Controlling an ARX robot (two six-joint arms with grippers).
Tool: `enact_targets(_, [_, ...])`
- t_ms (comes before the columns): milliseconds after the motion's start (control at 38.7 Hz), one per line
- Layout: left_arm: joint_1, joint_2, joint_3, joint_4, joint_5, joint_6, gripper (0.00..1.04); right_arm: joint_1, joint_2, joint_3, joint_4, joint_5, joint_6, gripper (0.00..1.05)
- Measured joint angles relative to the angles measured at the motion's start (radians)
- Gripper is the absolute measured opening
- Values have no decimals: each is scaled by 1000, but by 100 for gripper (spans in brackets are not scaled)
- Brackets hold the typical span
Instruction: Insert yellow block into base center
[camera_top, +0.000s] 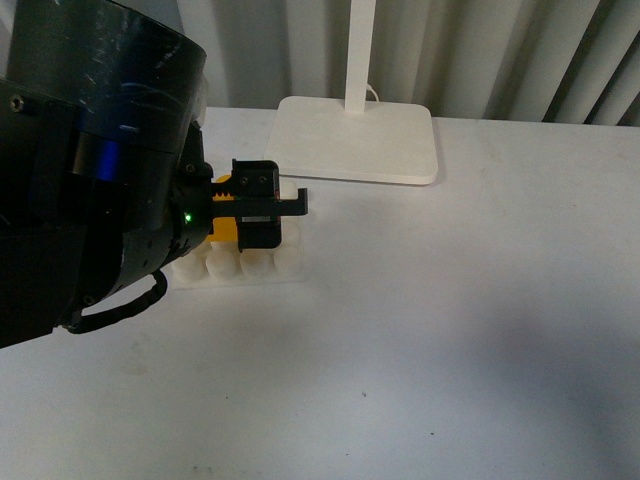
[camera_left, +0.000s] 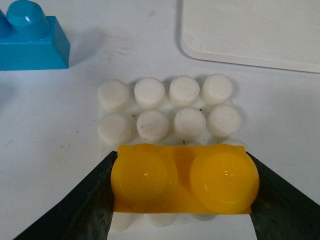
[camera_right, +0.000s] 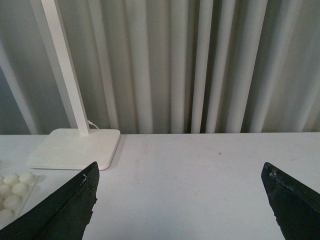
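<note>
Reaching in from the left of the front view, the big dark left arm (camera_top: 90, 170) fills that side of the frame. Its left jaws stick out toward the middle. The left jaws hold the yellow block (camera_left: 182, 182) tight, with one dark finger pressed on each short end. The block is level, studs up, right over the base (camera_top: 255, 268). The base lies left of the middle of the front view on the white worktop (camera_top: 450, 340). In the left wrist view, two rows of four white studs show past the block, and the block hides most of the others. I cannot tell if the block touches the studs. A blue brick (camera_left: 32, 40) sits near the base but apart from it. The white lamp foot (camera_top: 355, 140) lies behind the base, in the upper middle of the front view, with its thin pole (camera_top: 358, 50) going up. The right jaws are spread wide and hold nothing, off to the side of the base. Grey curtain folds (camera_right: 200, 65) hang behind.
</note>
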Motion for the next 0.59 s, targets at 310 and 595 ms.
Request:
enact_targets(310, [-8, 54, 39, -6, -12, -2, 66, 0, 0, 0, 0, 0, 0, 95])
enact_targets(595, [-8, 92, 75, -11, -13, -1, 66, 0, 0, 0, 0, 0, 0, 95])
